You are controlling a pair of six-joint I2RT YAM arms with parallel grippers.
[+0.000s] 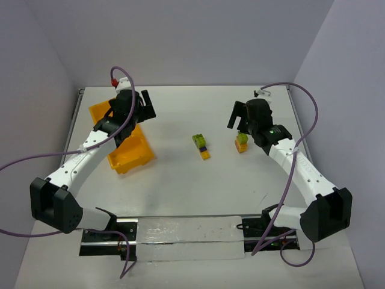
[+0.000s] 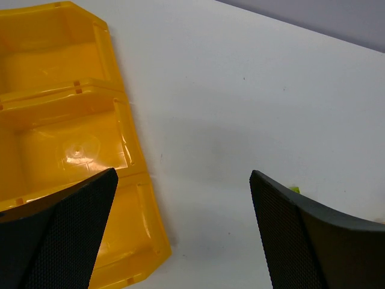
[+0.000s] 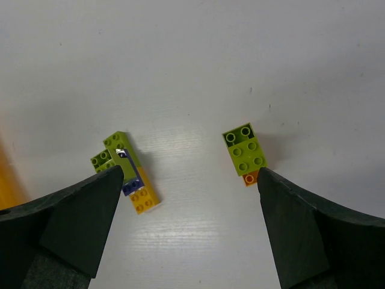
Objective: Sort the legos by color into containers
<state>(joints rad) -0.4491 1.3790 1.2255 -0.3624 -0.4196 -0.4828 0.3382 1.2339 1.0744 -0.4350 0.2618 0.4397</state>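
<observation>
Recording table (image 1: 180, 186) carrying tray (image 1: 135, 155) at nine o'clock, left gripper (image 2: 183, 186) hovering fully open and empty over its three o'clock edge, right gripper (image 3: 189, 174) hanging fully open and empty at two o'clock, lego stack (image 1: 201, 146) lying at centre, smaller lego stack (image 1: 242, 142) lying beside that gripper.

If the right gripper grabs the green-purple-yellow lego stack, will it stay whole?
The lego stack is probably rigid and light: small hard bricks. Its bricks sit offset, so squeezing one end may pop one off. Glossy sides might slip in the right gripper.
</observation>
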